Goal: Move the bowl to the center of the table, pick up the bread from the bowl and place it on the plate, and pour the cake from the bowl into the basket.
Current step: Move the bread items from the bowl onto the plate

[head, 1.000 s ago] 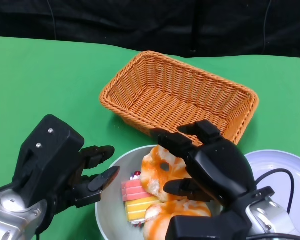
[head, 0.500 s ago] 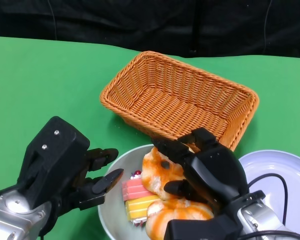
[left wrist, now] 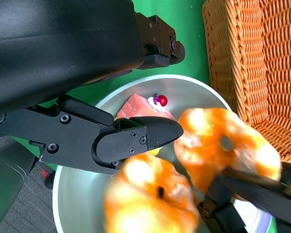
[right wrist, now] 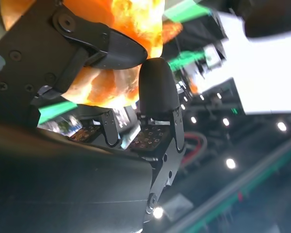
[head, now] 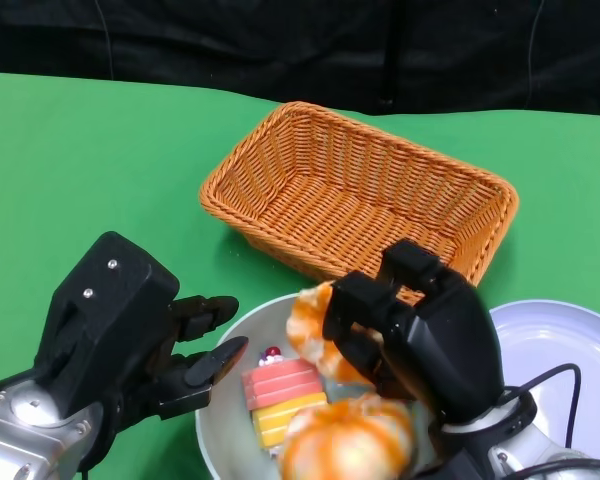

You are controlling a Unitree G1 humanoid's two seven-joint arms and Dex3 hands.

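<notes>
Right hand (head: pixel 420 335): fingers closed around a bread (head: pixel 315 325) piece, held over the bowl (head: pixel 220 420). Left hand (head: pixel 130 340): fingers spread at the bowl's rim, holding nothing. Second bread (head: pixel 350 448) blurred. Cake (head: pixel 280 392) lies in the bowl. Basket (head: pixel 355 190) and plate (head: pixel 555 345) stand on the green counter (head: pixel 80 170). The right wrist view shows fingers (right wrist: pixel 157 87) pressing the bread.

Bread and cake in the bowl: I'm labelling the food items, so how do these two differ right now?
The bread is orange-glazed, rounded and twisted; the cake is a blocky slice in pink and yellow layers with a red cherry on top. The right hand grips the bread and has it lifted, while the cake lies untouched in the bowl. Both sit over the same bowl.
</notes>
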